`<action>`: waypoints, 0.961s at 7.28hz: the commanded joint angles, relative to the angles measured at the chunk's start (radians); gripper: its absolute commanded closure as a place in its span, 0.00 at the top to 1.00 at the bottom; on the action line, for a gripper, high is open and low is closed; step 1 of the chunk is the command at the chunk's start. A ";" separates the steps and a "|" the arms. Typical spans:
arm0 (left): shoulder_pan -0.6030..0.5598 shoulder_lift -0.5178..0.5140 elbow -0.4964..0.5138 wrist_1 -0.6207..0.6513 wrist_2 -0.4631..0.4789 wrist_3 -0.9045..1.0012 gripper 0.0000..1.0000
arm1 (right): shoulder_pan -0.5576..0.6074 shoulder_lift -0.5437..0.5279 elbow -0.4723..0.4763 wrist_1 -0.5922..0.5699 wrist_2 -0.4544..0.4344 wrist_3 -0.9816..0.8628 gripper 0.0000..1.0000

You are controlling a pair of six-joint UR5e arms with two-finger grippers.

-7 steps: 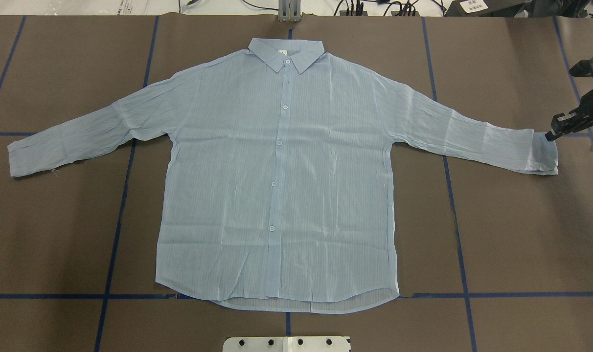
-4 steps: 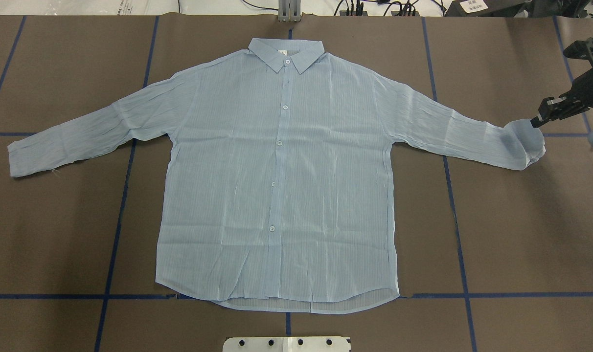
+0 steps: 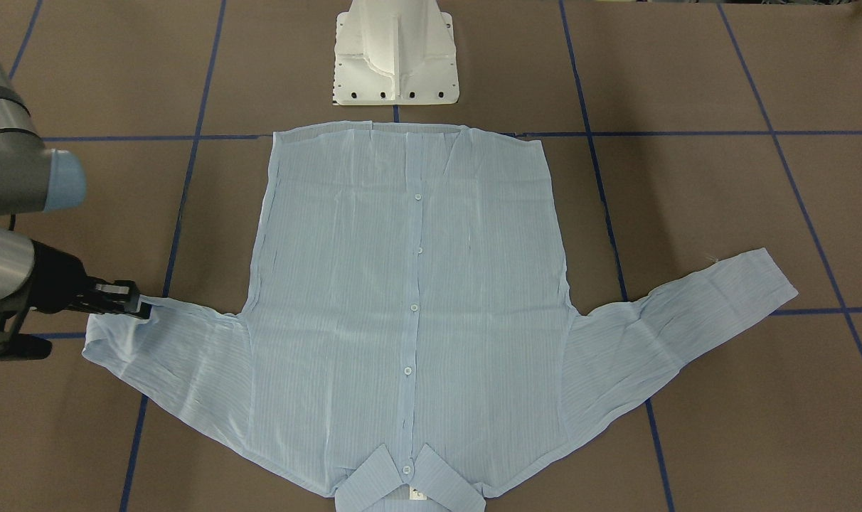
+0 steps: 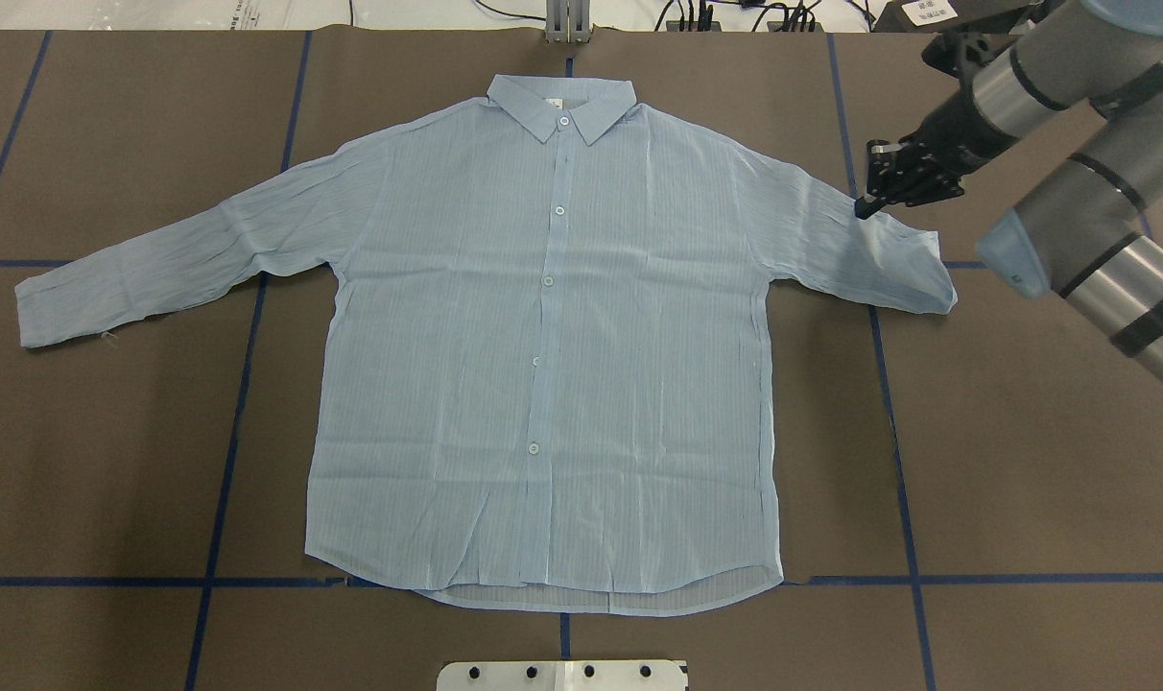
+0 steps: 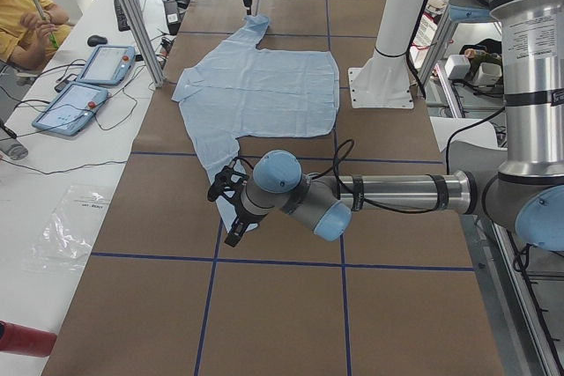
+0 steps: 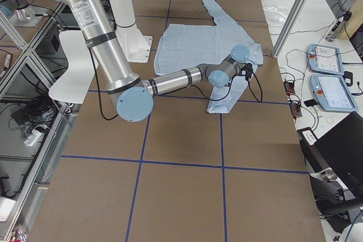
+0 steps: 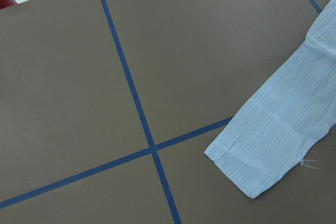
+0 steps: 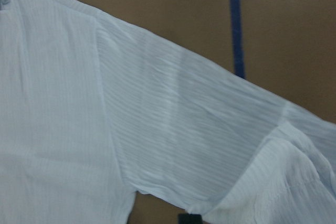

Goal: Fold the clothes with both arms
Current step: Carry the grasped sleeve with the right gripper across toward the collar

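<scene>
The light blue striped shirt (image 4: 543, 365) lies flat and buttoned on the brown table, collar at the far side. My right gripper (image 4: 866, 203) is shut on the cuff of the shirt's left sleeve (image 4: 903, 264) and holds it doubled back over itself near the shoulder. It also shows in the front-facing view (image 3: 141, 307). The right wrist view shows the doubled sleeve (image 8: 184, 129) from close. The right sleeve (image 4: 130, 283) lies stretched out flat. My left gripper (image 5: 229, 213) hovers by that sleeve's cuff (image 7: 268, 150); it is open.
The white pedestal base (image 3: 395, 57) stands at the near table edge behind the shirt's hem. Blue tape lines (image 4: 226, 461) cross the brown mat. A side table with control tablets (image 5: 88, 85) and a seated operator (image 5: 22, 19) lie beyond the collar side.
My right gripper has moved left and away toward the shoulder with the cuff in it, and the left sleeve's outer end now lies folded back over the sleeve. The rest of the shirt has not moved.
</scene>
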 commanded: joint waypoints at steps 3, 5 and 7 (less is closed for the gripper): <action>-0.002 0.006 -0.004 -0.018 0.000 -0.001 1.00 | -0.276 0.396 -0.127 -0.002 -0.448 0.529 0.00; -0.002 0.009 -0.009 -0.020 -0.002 -0.001 1.00 | -0.325 0.547 -0.321 0.087 -0.570 0.580 0.00; -0.002 0.009 -0.009 -0.020 0.000 -0.001 1.00 | -0.338 0.627 -0.435 0.148 -0.618 0.620 0.00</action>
